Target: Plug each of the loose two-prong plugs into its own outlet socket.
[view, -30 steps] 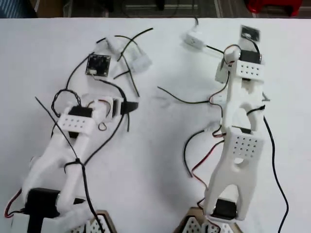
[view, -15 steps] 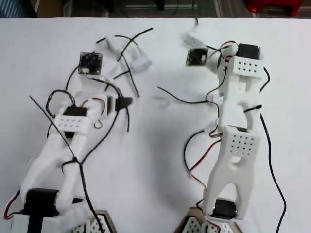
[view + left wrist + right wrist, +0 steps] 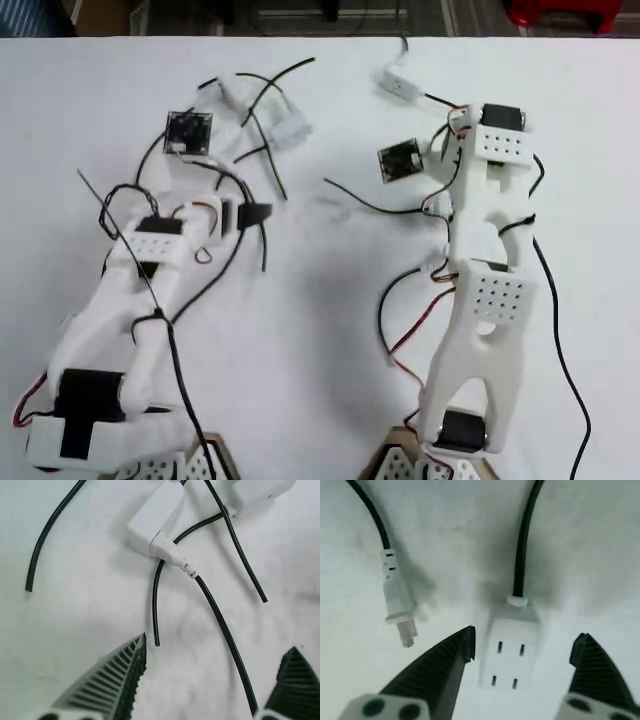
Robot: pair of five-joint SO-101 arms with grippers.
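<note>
The right claw [image 3: 526, 634] is wide apart and hangs over a white outlet socket [image 3: 510, 650] right of the centre of the white table [image 3: 320, 330]. The socket shows between the two fingers, and its four slots face up. A loose plug [image 3: 397, 602] lies just beside it, not touching, with its two prongs bare. The left claw [image 3: 218, 645] is wide apart too and holds nothing. Past it, at the far left, a second socket [image 3: 152, 522] has a white plug [image 3: 170, 556] at its end.

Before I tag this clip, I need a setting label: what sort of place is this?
Probably a robotics lab bench: left arm and right arm at a white table, outlet socket and two-prong plug laid out.
</note>
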